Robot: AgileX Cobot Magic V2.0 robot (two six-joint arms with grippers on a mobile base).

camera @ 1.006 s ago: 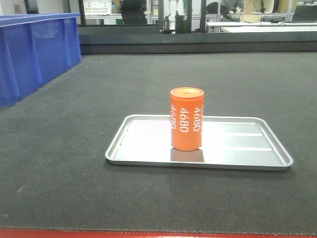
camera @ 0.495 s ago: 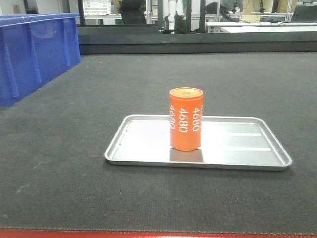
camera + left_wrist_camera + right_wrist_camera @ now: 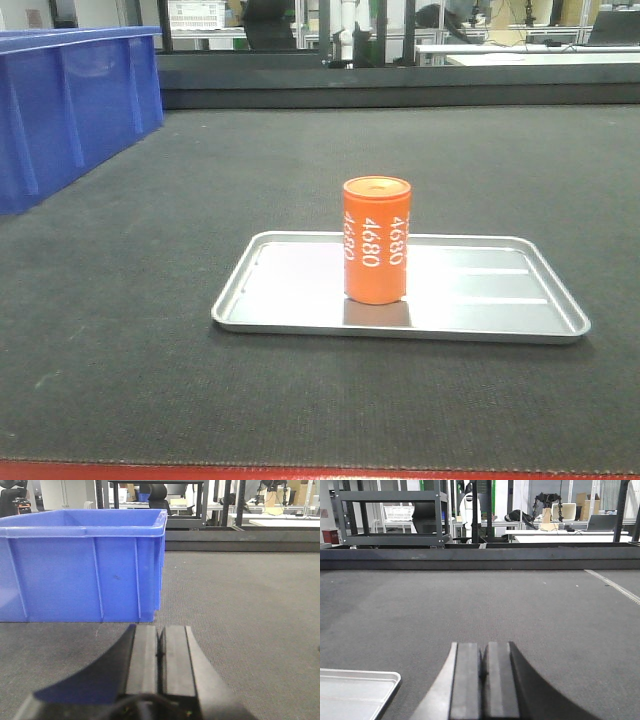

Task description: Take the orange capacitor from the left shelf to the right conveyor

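The orange capacitor (image 3: 376,240) stands upright on a shallow silver tray (image 3: 480,310), left of the tray's middle. The tray lies flat on the right conveyor (image 3: 200,390), a dark textured belt with a red front edge. A blue plastic bin (image 3: 70,105) sits at the belt's far left. The left gripper (image 3: 161,652) is clenched and empty, near the bin; the right gripper (image 3: 484,675) is likewise clenched, beside the tray's corner.

The only writing I can read is white "4680", printed sideways and repeated around the side of the orange capacitor (image 3: 376,240). Nothing else before me carries legible text; background labels are too small.
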